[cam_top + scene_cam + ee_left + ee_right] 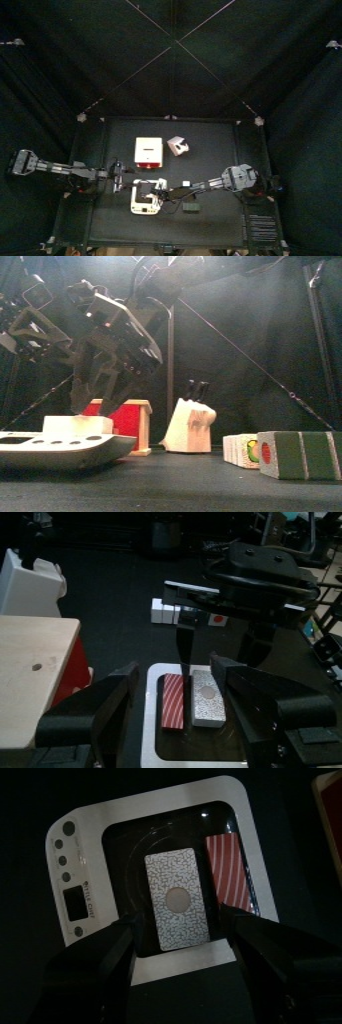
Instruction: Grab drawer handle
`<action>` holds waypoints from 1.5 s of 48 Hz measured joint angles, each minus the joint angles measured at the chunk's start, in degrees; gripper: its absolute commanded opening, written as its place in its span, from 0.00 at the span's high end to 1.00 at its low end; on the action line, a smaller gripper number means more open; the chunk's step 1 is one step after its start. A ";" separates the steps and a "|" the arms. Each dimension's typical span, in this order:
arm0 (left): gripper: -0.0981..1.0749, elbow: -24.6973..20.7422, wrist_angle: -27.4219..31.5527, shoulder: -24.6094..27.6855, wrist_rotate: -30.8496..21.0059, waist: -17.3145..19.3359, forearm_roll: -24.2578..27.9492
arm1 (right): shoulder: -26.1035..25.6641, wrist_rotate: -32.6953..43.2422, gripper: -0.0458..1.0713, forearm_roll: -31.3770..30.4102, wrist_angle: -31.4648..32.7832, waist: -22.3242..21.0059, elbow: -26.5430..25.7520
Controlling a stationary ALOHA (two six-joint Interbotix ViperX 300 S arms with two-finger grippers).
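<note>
**Both pincers spread above the cooktop; drawer untouched behind**

Black curtains enclose a small black tabletop point(120, 135) carrying four groups of things. At its front stands a white toy cooktop point(147, 196) whose dark recessed platform acts as a shallow tray: a speckled grey block point(178, 898) and a red striped block point(230, 873) lie flat in it, side by side. The right pincer point(181, 953) hangs directly over this tray with its jaws spread wide on either side of the grey block, gripping nothing; this suits an approach to the cooktop, not the drawer. The left pincer point(181, 697) is likewise wide open and empty, pointed at the same tray from the opposite side, with the right arm facing it across the cooktop.

The drawer point(148, 150), a white box with a dark red band, sits behind the cooktop toward the table's middle, close beside the left pincer. Its handle cannot be made out. In the front view its red face point(130, 419) stands next to a white knife block point(189, 424) holding dark-handled knives. A row of small blocks point(283, 453) lies at the front right. Judged from this, the grasp is not yet begun.
</note>
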 measured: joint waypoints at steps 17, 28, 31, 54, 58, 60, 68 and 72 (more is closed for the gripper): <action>0.13 0.09 -0.09 0.00 0.00 0.00 0.00 | -3.43 2.81 0.13 -2.02 -4.22 -0.26 4.13; 0.13 0.09 0.00 0.00 0.00 0.00 -0.09 | -7.29 2.90 0.13 -1.85 -11.43 -0.88 9.67; 0.13 0.00 0.00 0.00 0.00 0.00 -0.09 | -8.35 3.08 0.13 -1.76 -13.97 -1.49 11.51; 0.13 0.18 -0.09 0.00 0.09 0.00 -0.09 | -13.54 2.37 0.13 -1.23 -26.72 -5.89 21.09; 0.13 0.44 0.00 0.00 0.09 -0.09 0.00 | -14.50 2.29 0.13 -2.02 -27.77 -6.59 21.97; 0.13 0.62 0.00 0.00 0.09 0.00 0.00 | -14.85 2.55 0.13 -2.46 -27.95 -6.94 22.68; 0.13 0.79 0.00 -0.70 0.09 0.00 0.09 | -15.12 2.46 0.13 -2.99 -29.71 -8.70 24.17; 0.13 1.14 0.00 -1.14 0.18 -0.09 0.09 | -15.12 2.02 0.13 -3.78 -30.32 -9.05 24.26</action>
